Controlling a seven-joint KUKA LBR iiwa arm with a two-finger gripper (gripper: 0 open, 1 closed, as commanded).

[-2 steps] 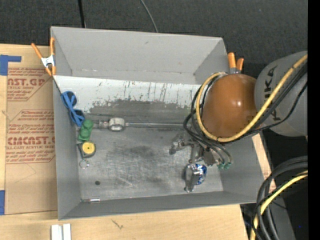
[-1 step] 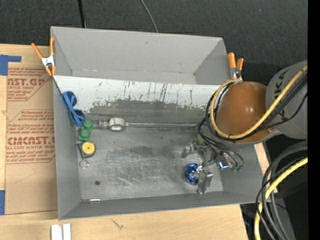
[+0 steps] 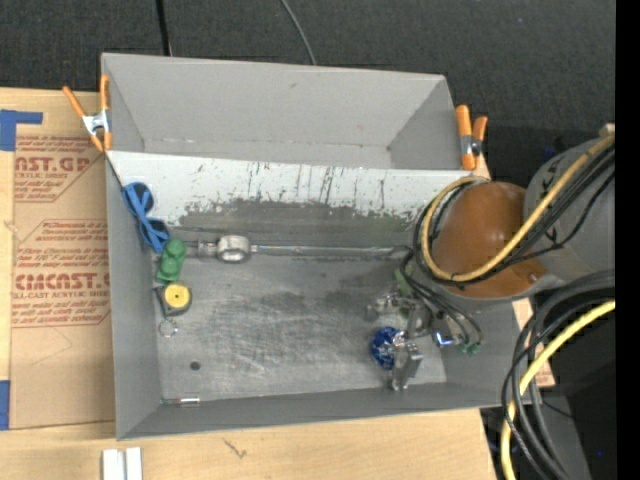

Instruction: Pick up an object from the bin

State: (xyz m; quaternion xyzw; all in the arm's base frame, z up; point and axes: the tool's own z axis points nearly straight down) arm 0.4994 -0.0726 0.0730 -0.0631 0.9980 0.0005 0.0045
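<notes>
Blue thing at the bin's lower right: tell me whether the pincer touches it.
Cannot tell. In the camera view the pincer stands close beside the blue thing, but neither a gap nor contact shows plainly.

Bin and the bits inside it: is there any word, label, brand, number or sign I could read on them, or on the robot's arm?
None that can be read.
The grey bin bears only scratches and dark smears, no lettering.
The blue loop-handled thing, green piece, yellow disc, silver piece and small blue thing beside the gripper show no print.
The arm's orange cover is plain.
</notes>
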